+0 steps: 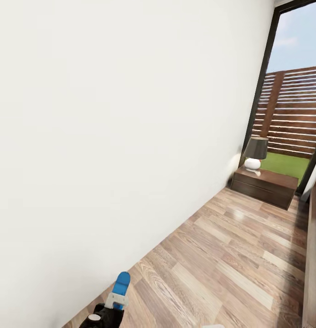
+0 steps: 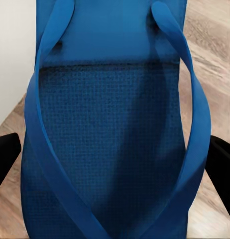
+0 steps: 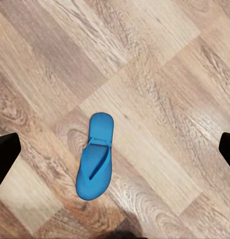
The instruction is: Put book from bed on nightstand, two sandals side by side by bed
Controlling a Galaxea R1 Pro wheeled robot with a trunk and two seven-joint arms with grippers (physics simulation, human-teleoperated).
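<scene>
We see 1 blue sandal (image 2: 112,149) clamped in our left gripper (image 1: 113,306), low and near, just beside the white wall (image 1: 107,136). The other sandal (image 3: 96,157) lies flat on the wood-plank floor (image 3: 160,74) beneath our right gripper (image 3: 115,154), whose fingers stand apart. A nightstand (image 1: 265,186) bearing a lamp (image 1: 255,154) stands far right by the window (image 1: 290,100). No writing is readable.

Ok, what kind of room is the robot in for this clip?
Most likely a bedroom. A low dark-brown nightstand with a lamp stands against the white wall, beside a tall black-framed window, on a wood-plank floor. The left gripper holds a blue sandal.
</scene>
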